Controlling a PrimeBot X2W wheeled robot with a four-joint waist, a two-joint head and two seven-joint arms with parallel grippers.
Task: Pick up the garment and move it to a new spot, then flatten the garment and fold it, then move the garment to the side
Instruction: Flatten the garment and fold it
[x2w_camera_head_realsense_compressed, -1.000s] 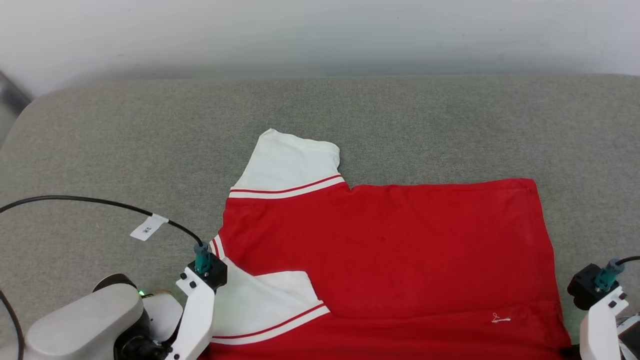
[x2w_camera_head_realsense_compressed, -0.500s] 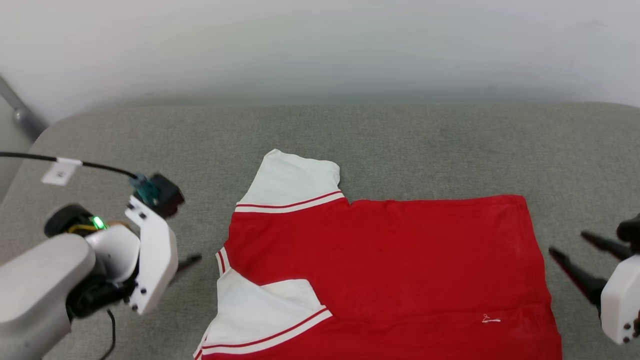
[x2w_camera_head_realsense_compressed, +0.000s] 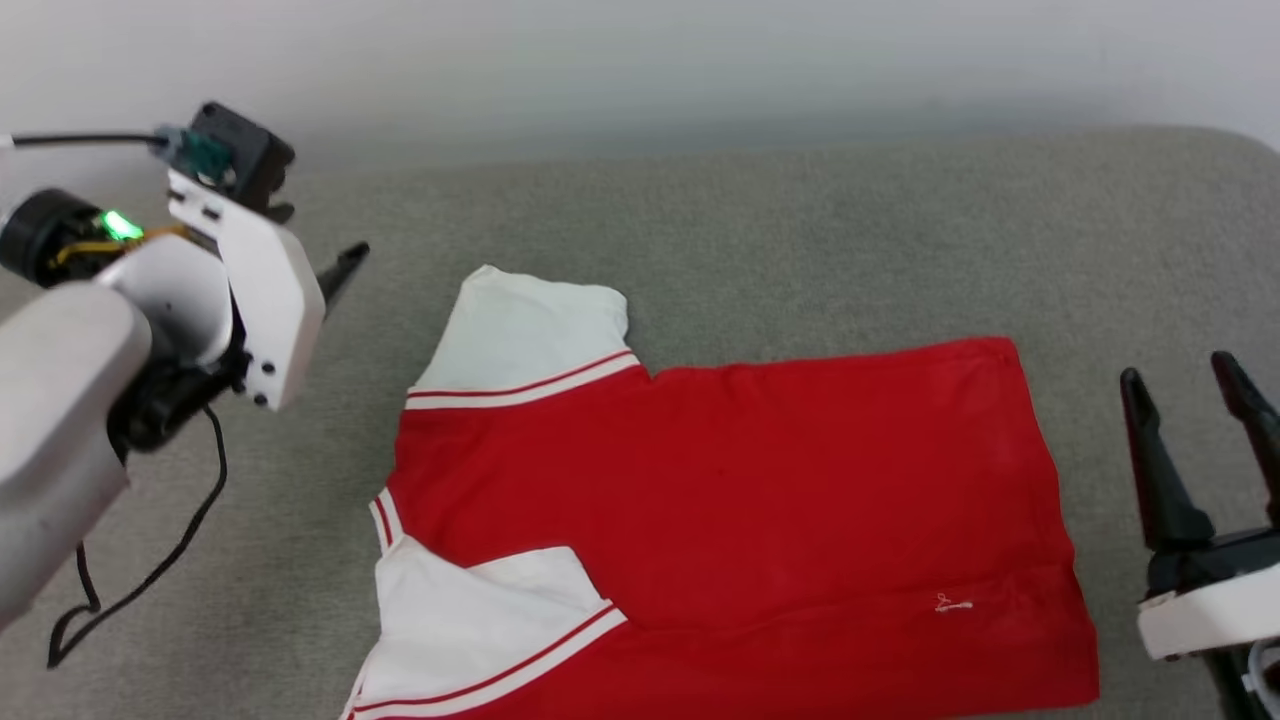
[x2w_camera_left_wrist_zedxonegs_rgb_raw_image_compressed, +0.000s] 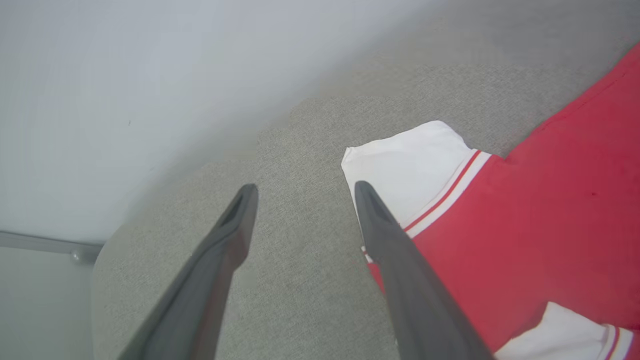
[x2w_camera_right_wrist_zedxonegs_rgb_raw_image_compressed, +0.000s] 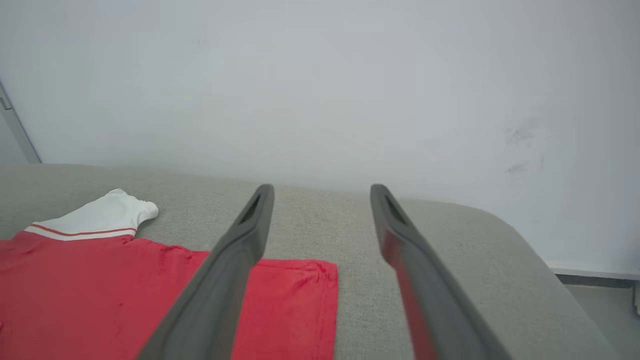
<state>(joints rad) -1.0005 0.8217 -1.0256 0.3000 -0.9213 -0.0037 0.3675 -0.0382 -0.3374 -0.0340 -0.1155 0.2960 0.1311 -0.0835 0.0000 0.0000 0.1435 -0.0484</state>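
Note:
The garment lies flat on the grey cushion, red body spread wide, one white sleeve pointing to the back and a second white sleeve folded over its near left corner. My left gripper hangs open above the cushion left of the back sleeve, holding nothing; in the head view one dark fingertip pokes out past its white housing. Just off the garment's right edge, my right gripper stands open and empty, fingers pointing at the back wall. The garment's red hem lies below its left finger.
The grey upholstered cushion runs back to a pale wall. Its right end curves down. A black cable hangs from my left arm over the cushion's left part. A metal rail runs along the wall at the far left.
Both grippers were shut low at the garment's near corners; they have opened, let go and lifted away, the left up and back, the right outward. The head camera has shifted too.

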